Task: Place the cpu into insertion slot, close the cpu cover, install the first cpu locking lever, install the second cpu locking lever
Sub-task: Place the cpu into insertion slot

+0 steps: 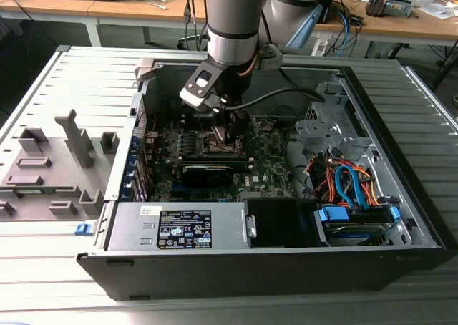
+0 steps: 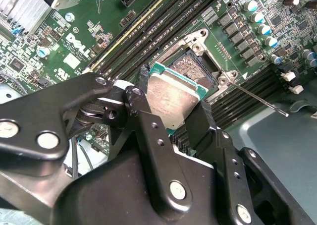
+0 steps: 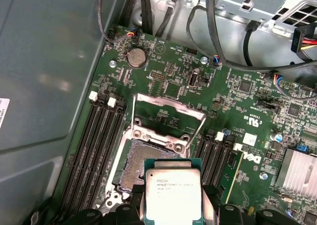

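In the exterior view the arm's wrist and gripper (image 1: 230, 128) stand over the middle of the green motherboard (image 1: 268, 164) inside the open computer case (image 1: 401, 160), hiding what lies beneath them. In the first wrist view the cpu (image 3: 172, 195) runs off the picture's edge and covers the near corner of the insertion slot (image 3: 141, 158). In the second wrist view the black gripper linkages block much of the board.

The insertion slot lies bare, its dark contact field exposed inside the silvery rim. The cpu cover (image 3: 171, 106) stands tilted up at the slot's far side, and thin locking levers (image 3: 198, 131) are swung up beside it, so the room straight above the slot is open. Long black memory slots (image 3: 99, 145) run close along both sides.

The gripper is narrowed onto the cpu, with one finger (image 2: 141, 106) pressed on each of two opposite edges. The chip sits metal top up, over the slot's near edge and not seated. How high it hangs above the slot cannot be told.
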You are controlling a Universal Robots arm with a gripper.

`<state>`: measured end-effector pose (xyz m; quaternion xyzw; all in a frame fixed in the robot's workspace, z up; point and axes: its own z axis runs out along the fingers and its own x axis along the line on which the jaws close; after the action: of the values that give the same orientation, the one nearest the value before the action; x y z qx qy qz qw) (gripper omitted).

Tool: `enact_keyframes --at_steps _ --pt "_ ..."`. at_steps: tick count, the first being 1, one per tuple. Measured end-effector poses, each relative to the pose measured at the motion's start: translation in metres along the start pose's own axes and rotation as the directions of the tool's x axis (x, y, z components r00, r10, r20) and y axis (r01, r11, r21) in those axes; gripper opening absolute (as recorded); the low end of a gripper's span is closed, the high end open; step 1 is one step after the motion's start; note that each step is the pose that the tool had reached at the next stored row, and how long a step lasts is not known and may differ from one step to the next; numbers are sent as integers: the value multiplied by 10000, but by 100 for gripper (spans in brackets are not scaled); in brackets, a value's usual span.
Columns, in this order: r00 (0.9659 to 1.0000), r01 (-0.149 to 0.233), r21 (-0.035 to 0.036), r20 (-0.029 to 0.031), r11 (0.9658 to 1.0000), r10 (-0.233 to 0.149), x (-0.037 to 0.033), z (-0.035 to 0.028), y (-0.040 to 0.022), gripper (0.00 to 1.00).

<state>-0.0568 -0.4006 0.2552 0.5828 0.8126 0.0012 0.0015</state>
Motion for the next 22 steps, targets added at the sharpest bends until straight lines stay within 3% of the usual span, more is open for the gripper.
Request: enact_keyframes --at_steps 22 --pt "9992 -396 9 28 9992 396 0 7 0 54"
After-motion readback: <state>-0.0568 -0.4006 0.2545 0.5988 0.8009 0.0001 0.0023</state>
